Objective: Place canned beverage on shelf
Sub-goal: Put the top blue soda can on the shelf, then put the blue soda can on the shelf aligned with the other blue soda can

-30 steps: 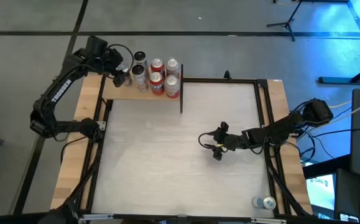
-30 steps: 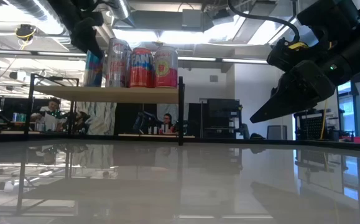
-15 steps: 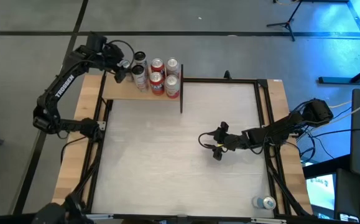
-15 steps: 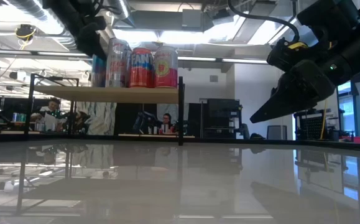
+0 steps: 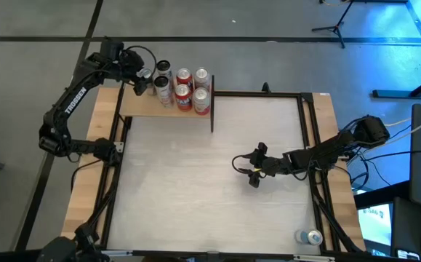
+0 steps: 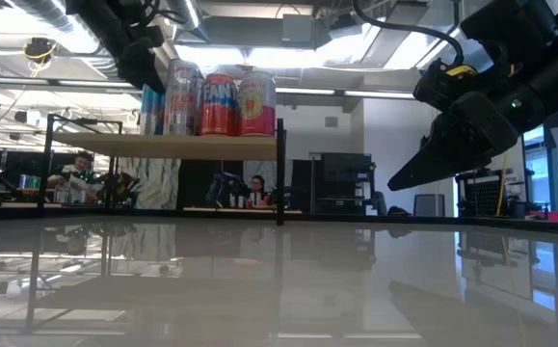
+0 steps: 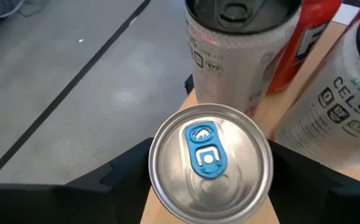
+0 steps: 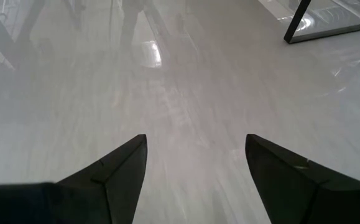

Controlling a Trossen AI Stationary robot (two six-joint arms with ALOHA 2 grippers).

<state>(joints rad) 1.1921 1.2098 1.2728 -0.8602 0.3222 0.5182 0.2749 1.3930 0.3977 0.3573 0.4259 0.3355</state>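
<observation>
The shelf (image 5: 143,108), a light-tan board in a black frame, stands at the table's far left and carries several upright cans (image 5: 183,86); it also shows in the low view (image 6: 211,146). My left gripper (image 5: 142,76) is over the shelf's far left part, partly open around a can with a silver top and blue tab (image 7: 209,163), left of the other cans. In the low view this can (image 6: 150,111) stands upright with its lower end at the board. My right gripper (image 5: 251,173) is open and empty above the table's right half; it also shows in its wrist view (image 8: 195,155). My left gripper has the can's upper wall between its two fingers (image 7: 133,171), one on each side just below the top rim (image 7: 161,186). The fingers come from above, slanting down. The can is upright; whether its bottom rests on the shelf board, I cannot tell.
A white can (image 7: 242,56) and a white can with lettering (image 7: 341,106) stand close beside the blue-tabbed can. Another can (image 5: 310,236) lies at the table's near right corner. The middle of the whitish tabletop (image 5: 195,189) is bare.
My left gripper has carried the can toward the table's far edge and a little toward the other cans on the shelf, keeping it upright. Most of this happened in the first half second; since then it has kept nearly still.
</observation>
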